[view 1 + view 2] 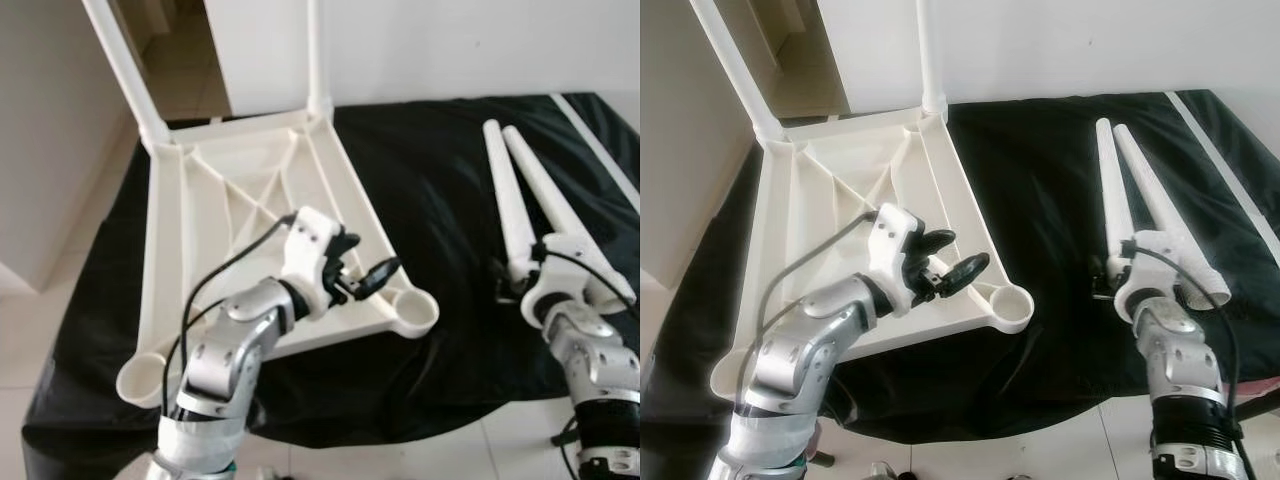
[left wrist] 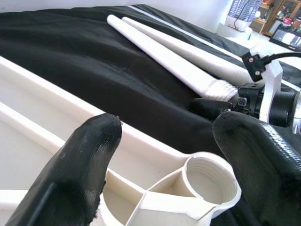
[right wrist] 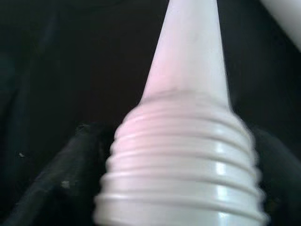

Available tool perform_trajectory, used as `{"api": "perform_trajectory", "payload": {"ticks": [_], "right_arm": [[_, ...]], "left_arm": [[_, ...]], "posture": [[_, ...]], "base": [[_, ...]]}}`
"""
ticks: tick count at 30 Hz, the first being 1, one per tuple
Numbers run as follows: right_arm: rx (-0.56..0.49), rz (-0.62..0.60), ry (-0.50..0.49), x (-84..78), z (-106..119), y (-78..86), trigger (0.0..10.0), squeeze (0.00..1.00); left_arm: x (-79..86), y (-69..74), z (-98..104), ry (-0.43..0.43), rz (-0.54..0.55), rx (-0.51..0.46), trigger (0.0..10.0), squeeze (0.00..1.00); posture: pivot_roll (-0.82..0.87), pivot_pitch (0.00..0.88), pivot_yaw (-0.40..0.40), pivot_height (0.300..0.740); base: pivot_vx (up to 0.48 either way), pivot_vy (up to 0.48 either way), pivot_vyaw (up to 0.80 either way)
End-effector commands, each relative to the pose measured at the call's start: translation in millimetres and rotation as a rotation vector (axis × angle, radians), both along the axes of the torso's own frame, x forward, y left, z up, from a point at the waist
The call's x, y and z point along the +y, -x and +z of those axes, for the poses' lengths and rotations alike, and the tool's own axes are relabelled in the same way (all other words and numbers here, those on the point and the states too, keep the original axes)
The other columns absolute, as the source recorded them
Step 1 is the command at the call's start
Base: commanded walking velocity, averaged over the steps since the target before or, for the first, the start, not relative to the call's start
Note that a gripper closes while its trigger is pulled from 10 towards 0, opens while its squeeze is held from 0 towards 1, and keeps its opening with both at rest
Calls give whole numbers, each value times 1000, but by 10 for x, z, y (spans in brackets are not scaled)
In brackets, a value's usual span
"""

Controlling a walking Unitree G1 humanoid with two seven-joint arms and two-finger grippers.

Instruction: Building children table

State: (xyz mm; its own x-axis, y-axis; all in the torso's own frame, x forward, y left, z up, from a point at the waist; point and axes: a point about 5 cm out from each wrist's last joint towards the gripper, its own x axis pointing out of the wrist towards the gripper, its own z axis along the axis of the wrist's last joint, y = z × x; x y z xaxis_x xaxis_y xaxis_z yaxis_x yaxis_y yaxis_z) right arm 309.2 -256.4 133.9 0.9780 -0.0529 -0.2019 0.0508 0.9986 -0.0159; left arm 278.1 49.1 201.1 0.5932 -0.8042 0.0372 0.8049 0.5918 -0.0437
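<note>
White plastic tabletop (image 1: 240,210) lies upside down on the black-draped table (image 1: 440,180), two legs already upright at its far corners and two empty sockets at the near corners. Two loose legs (image 1: 530,195) lie side by side to the right, long axes running away from the robot, threaded ends nearest. The right gripper (image 1: 515,285) grasps one by its thread; the left gripper (image 1: 365,275) hovers released beside the near-right socket (image 1: 415,312).
</note>
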Motion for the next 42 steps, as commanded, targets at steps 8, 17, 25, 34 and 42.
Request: {"api": "perform_trajectory", "payload": {"ticks": [8,17,25,34,42], "right_arm": [[16,135,-73,166,-63,128,0,0],[-20,213,-49,48,43,388,10000,0],[24,298,22,-125,57,621,10000,0],[51,346,46,-190,120,694,10000,1000],[-9,372,68,-123,267,624,10000,0]], "left_arm": [[-9,-51,44,10,68,-10,10000,0],[-78,-74,88,31,52,-26,10000,0],[-133,-80,118,28,10,-40,10000,0],[-145,28,70,-57,-123,-112,10000,0],[-190,47,45,-105,-130,-159,10000,0]], "posture": [[-19,114,28,740],[-46,100,23,740],[-61,91,34,740],[-72,87,33,740],[-71,77,34,740]], "base": [[0,0,0],[0,0,0],[0,0,0],[0,0,0],[0,0,0]]}}
